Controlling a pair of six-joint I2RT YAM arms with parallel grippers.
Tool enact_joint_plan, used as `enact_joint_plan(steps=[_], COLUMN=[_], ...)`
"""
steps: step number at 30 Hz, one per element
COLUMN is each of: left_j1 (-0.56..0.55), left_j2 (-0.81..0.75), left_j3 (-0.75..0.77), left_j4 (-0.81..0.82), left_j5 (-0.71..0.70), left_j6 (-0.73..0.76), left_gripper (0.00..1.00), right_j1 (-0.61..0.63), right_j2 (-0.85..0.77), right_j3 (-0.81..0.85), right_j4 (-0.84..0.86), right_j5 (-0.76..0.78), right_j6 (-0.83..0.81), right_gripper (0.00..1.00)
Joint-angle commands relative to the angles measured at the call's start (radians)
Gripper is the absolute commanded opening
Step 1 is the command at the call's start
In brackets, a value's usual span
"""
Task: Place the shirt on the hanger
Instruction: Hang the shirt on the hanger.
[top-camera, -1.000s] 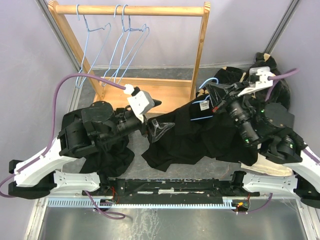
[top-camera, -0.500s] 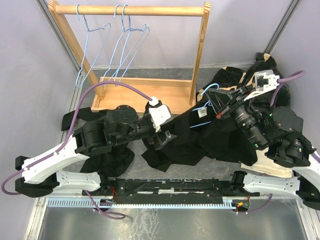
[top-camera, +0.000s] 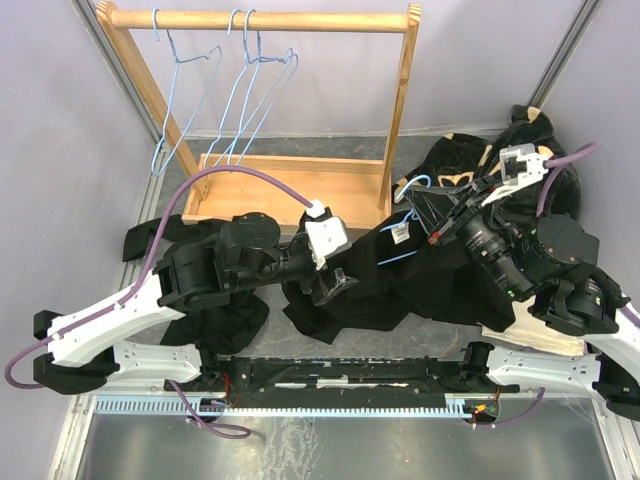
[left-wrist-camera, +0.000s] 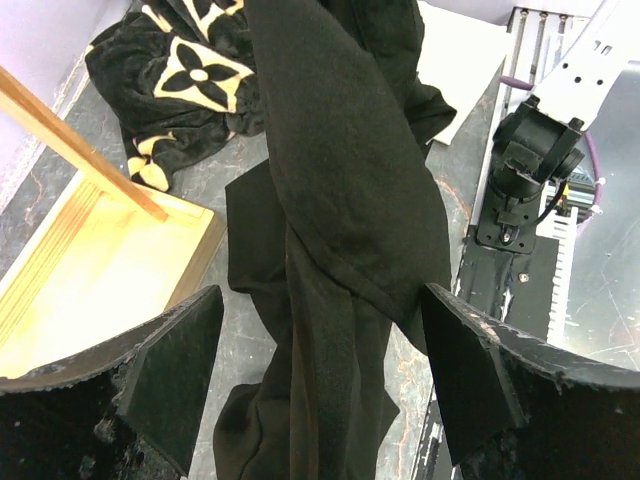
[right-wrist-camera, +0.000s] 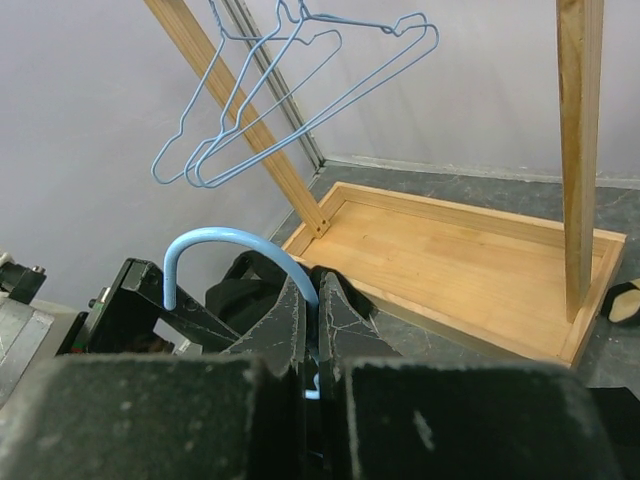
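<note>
Right claw (right-wrist-camera: 318, 305): jaws pinched together on the neck of the hanger (right-wrist-camera: 228, 240), a thin pale-blue wire whose hook arches up just ahead of the fingertips and curls over to their left. Hanger body: drops below this claw into the collar of the shirt (top-camera: 365, 285). Short runs of blue wire show at the cloth beside a white tag (top-camera: 400, 231); the rest is hidden, so how far the shoulders are seated cannot be told. Left claw (left-wrist-camera: 320, 330): jaws spread wide, holding nothing, poised just above a twisted fold of the same shirt. Shirt handling: plain black, soft, limp and light, likely to sag, bunch and slide on bare wire. It is best taken by a pinch of one layer at a shoulder or side edge beneath the left claw, not by the thick roll. Hanger handling: stiff but springy and slippery, best held at the neck. Orientation: the shirt's long axis runs slantwise from the collar at the right claw to the hem beneath the left claw; the hook points from the right claw toward the wooden rack (top-camera: 398, 110). Farther out: spare hangers (top-camera: 245, 90) on the rack's rail, a flower-patterned plush garment (left-wrist-camera: 190, 75) ahead-right of the left claw, and another black garment (top-camera: 215, 325) under the left arm.
</note>
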Motion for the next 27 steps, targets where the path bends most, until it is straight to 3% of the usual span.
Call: enact_joint_plan(steps=[1, 10, 13, 23, 27], left_j1=[0.001, 0.0, 0.001, 0.002, 0.002], left_j2=[0.005, 0.025, 0.035, 0.055, 0.046], left_j3=[0.05, 0.056, 0.056, 0.062, 0.057], left_j4=[0.062, 0.093, 0.113, 0.123, 0.112], left_j5=[0.035, 0.043, 0.037, 0.032, 0.028], left_j6=[0.037, 0.033, 0.032, 0.043, 0.041], left_gripper=[0.86, 0.86, 0.81, 0.45, 0.12], right_j1=[-0.001, -0.001, -0.001, -0.001, 0.0], right_j2=[-0.003, 0.004, 0.006, 0.007, 0.012], right_j3=[-0.004, -0.018, -0.018, -0.03, -0.029], right_j4=[0.045, 0.053, 0.059, 0.057, 0.059], right_j5=[-0.031, -0.041, -0.057, -0.076, -0.083], right_j6=[0.021, 0.029, 0.034, 0.048, 0.048], right_gripper=[0.0, 0.0, 0.0, 0.0, 0.0])
